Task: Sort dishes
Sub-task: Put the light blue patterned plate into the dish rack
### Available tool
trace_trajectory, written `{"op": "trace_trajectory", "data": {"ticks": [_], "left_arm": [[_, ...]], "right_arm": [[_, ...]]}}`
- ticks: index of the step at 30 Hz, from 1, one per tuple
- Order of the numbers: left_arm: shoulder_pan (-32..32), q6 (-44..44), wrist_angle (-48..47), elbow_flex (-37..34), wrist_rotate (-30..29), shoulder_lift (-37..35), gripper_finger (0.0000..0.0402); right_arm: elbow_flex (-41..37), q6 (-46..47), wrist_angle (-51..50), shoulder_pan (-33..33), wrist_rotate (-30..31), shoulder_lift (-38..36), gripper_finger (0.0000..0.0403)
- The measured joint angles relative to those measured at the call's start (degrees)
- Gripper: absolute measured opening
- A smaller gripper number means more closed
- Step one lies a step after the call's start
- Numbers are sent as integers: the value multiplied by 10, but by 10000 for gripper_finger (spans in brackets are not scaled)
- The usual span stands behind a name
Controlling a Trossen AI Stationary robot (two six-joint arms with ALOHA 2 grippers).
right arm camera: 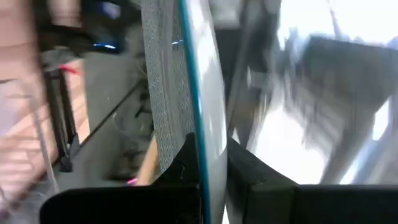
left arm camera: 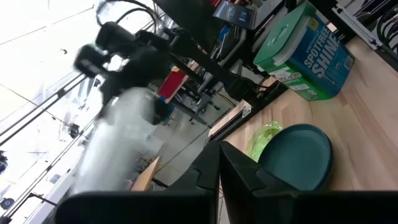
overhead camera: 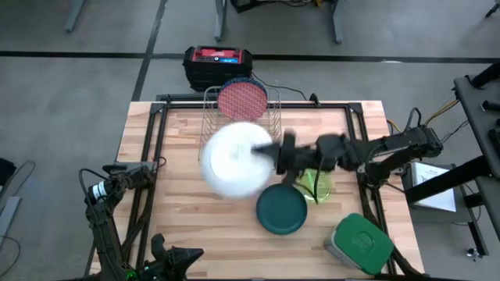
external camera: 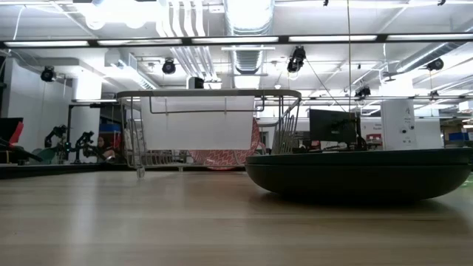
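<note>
My right gripper (overhead camera: 281,153) reaches in from the table's right and is shut on a white plate (overhead camera: 233,158), which is blurred and held over the near side of the silver wire rack (overhead camera: 234,117). The plate also shows in the left wrist view (left arm camera: 118,140). A red-patterned plate (overhead camera: 242,100) stands in the rack. A dark green plate (overhead camera: 281,209) lies on the table, with a neon-green cup (overhead camera: 316,186) beside it. My left gripper (left arm camera: 219,180) is shut and empty at the table's near left corner. My right gripper pinches the white plate's rim (right arm camera: 200,134) on the plate's right side, one finger (right arm camera: 183,165) on each face. The fingers come about level from the table's right. The plate is lifted clear of the table, and its face shows as a full disc from above.
A grey container with a green lid (overhead camera: 359,242) stands at the near right corner. A red and black box (overhead camera: 217,64) sits beyond the table's far edge. Bare wood lies on the table's left half (overhead camera: 168,203).
</note>
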Motion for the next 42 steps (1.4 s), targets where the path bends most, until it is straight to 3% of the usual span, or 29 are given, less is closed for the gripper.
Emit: {"op": "trace_trajectory", "data": {"ticks": [4,8,11,19,24,30,35,42], "left_arm": [[0,3,0,0,0,0,0],[0,3,0,0,0,0,0],[1,3,0,0,0,0,0],[1,3,0,0,-1,0,0],[1,20,0,0,-2,-1,0],[1,28,0,1,-12,-9,0],[1,29,0,1,-16,-10,0],[1,52,0,1,-16,-12,0]], "right_arm": [[19,241,10,-67,45,-5,12],[31,450,-39,-153,27,-5,12],[31,573,-64,-223,-42,-4,12],[31,837,-89,-391,-313,3,12],[31,906,-88,-441,-367,29,12],[32,884,-83,-476,-373,93,12],[32,882,-64,-512,-456,156,12],[32,881,-51,-533,-459,218,12]]}}
